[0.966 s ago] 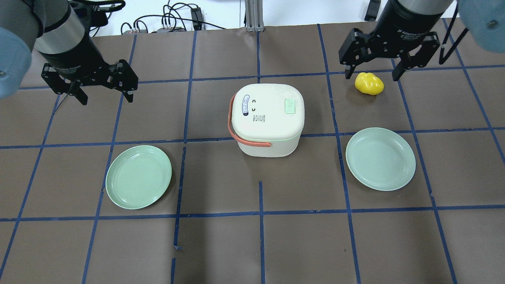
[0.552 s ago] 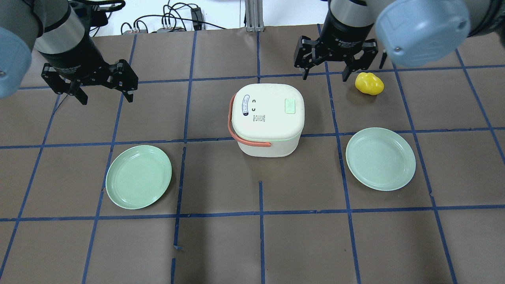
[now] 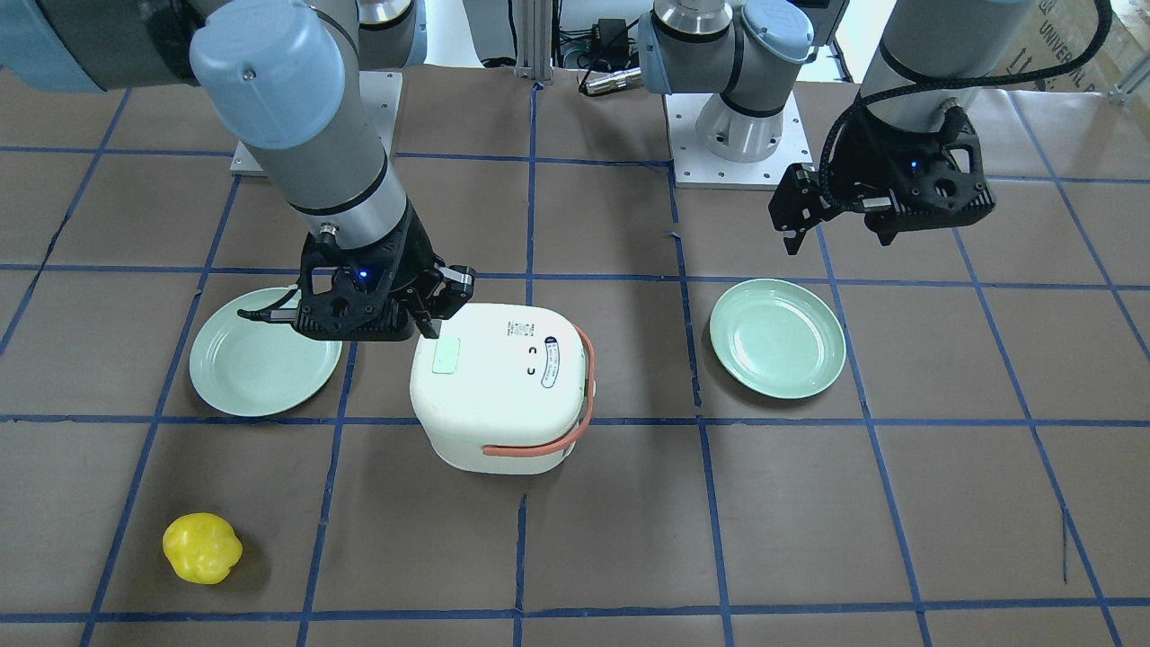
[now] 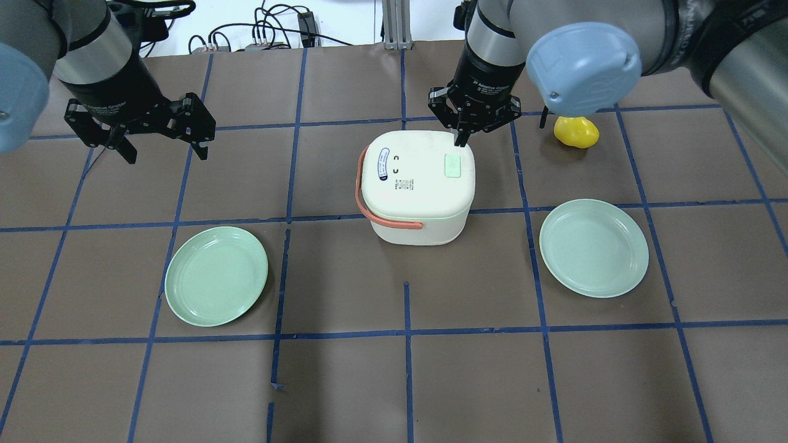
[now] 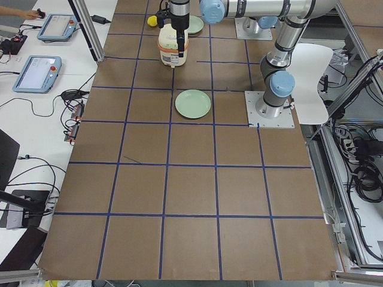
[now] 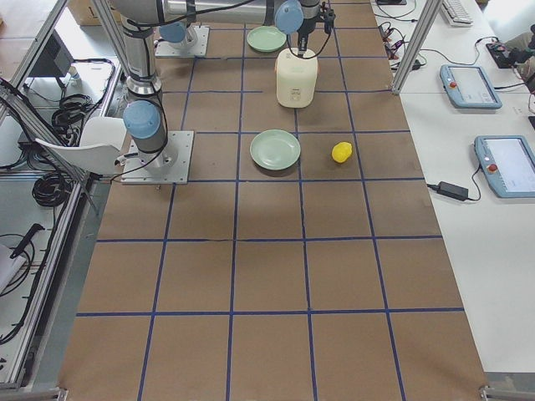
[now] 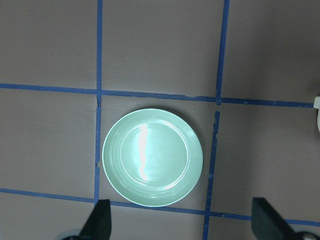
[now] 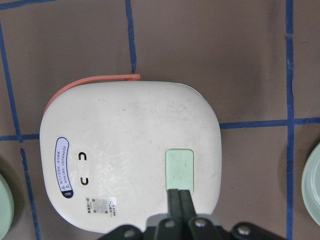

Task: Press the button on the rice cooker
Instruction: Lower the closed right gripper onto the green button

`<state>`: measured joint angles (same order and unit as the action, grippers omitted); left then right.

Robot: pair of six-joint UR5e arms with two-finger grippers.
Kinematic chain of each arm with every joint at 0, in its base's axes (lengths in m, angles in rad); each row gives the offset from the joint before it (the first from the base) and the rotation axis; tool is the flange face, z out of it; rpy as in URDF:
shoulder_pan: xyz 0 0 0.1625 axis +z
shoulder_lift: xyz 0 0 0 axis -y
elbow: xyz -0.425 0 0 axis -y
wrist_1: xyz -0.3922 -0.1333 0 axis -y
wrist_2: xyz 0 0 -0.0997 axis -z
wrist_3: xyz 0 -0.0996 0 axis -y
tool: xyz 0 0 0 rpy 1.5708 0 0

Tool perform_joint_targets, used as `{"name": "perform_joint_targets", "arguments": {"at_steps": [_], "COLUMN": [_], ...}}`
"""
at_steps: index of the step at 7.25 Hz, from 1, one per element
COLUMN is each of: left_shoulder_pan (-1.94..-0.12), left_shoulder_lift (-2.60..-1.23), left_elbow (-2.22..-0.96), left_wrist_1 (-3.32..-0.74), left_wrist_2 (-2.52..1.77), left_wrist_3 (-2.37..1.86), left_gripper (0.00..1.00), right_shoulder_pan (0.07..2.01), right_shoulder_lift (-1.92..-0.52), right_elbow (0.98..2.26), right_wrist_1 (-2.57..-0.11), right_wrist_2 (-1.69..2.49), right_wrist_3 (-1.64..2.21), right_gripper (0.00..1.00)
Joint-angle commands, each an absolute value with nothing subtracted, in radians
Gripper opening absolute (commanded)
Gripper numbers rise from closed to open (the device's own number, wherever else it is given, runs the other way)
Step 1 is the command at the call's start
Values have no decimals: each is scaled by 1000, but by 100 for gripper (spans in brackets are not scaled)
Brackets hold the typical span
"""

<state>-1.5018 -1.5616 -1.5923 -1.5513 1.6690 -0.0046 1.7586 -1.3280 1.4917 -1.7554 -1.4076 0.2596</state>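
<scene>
The white rice cooker [image 4: 415, 184] with an orange handle stands mid-table, and its pale green button [image 4: 452, 165] is on the lid's right side. My right gripper [image 4: 459, 140] is shut and empty, pointing down over the lid's far edge, just beyond the button. In the right wrist view the joined fingertips [image 8: 179, 196] sit at the edge of the button [image 8: 179, 169]. I cannot tell whether they touch the lid. My left gripper [image 4: 167, 155] is open and empty, hovering far to the left, above the left plate [image 7: 152, 157].
Two pale green plates lie on the table, one front left [image 4: 216, 275] and one front right [image 4: 594, 247] of the cooker. A yellow pepper [image 4: 578, 132] lies at the back right, partly behind my right arm's wrist.
My right arm has swung left from above the yellow pepper to the cooker's lid, and its gripper has gone from open to shut. The left arm has not moved.
</scene>
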Motion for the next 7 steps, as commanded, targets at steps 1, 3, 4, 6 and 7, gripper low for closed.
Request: {"name": "perform_joint_targets", "arguments": {"at_steps": [1,3,4,6,7], "left_shoulder_pan": [-1502,-1502,-1502,-1502,-1502], "left_shoulder_lift": [-1562,-1562,-1562,-1562,-1562], "left_elbow": [-1592,-1592,-1592,-1592,-1592], "left_wrist_1": [-1552,-1551,-1551,-1552,-1551], "left_wrist_2": [1669,1669,1670,1669,1669], "left_wrist_3": [-5,-5,-5,-5,-5], "left_gripper": [100,100,100,100,100], "right_shoulder_pan": [1769,1767,1766,1763,1760], "right_shoulder_lift": [-1301,-1292,-1289,-1289,-1286], "right_elbow": [1502,1502,1503,1508,1508], "right_wrist_1": [-1773,-1773,-1773,-1773,-1775], "right_wrist_2": [-1405,-1407,-1407,-1407,-1407], "right_wrist_3": [262,256,252,250,245], "right_gripper": [10,10,10,11,11]}}
